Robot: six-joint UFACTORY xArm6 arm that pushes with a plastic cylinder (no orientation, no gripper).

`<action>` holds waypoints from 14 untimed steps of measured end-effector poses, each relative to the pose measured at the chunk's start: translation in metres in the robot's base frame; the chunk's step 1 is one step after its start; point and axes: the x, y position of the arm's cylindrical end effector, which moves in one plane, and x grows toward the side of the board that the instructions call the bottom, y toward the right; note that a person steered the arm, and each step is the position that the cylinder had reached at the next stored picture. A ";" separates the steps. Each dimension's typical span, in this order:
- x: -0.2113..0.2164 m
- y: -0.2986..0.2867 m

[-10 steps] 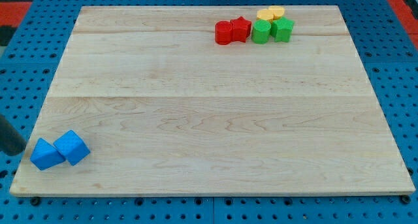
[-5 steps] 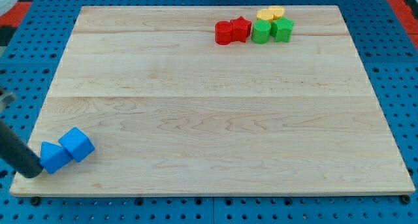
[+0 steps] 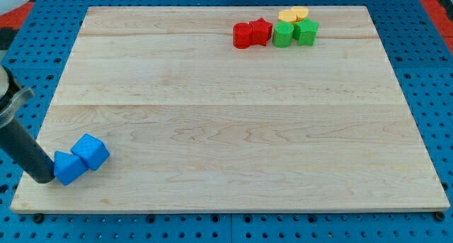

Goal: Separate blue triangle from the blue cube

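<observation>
A wooden table [image 3: 233,115] is seen from above, on a blue pegboard; at the view's bottom left, near the table's corner, a blue triangle [image 3: 69,166] and a blue cube [image 3: 90,151] are found touching, the cube up and to the right of the triangle; no gap is seen between them, so the separation is judged not yet done.

The main risk is judged to be that both blocks are driven along together; the push is applied to the triangle's left face, in line with the cube, so the pair may simply slide as one; a push aimed at the seam or at one block's side would be needed. The triangle could also be rotated off my tip, or carried over the nearby bottom edge of the table.

The dark rod is slanted in from the view's left edge; my tip [image 3: 44,178] is set against the triangle's left side, apparently touching. No pincer is fitted, so no open or closed state can be told.

Well apart, at the view's top right, a red cylinder [image 3: 243,35], red star [image 3: 260,31], two green blocks [image 3: 284,35] and two yellow blocks [image 3: 293,15] are clustered.
</observation>
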 end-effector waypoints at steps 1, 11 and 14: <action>0.000 0.000; -0.026 0.420; 0.036 0.193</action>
